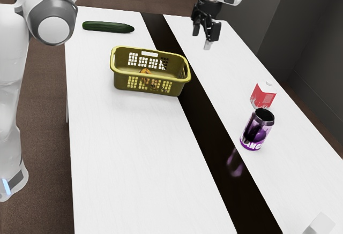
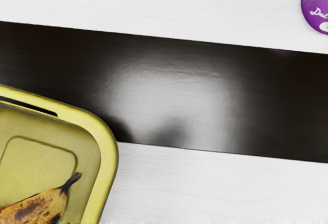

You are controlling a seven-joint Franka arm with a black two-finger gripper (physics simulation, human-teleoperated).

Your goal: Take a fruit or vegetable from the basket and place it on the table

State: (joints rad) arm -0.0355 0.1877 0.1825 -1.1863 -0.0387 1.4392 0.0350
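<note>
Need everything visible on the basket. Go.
The basket is olive-yellow, plastic by its look, and open-topped, with rounded corners and a thick, smooth, brighter rim. Grids of small square openings pierce its walls; a longer handle slot sits under the rim on one long side. A rounded-rectangle outline marks its floor. It stands upright on the white table, beside the black strip. A brown-spotted banana lies inside. The fingers don't touch it.
</note>
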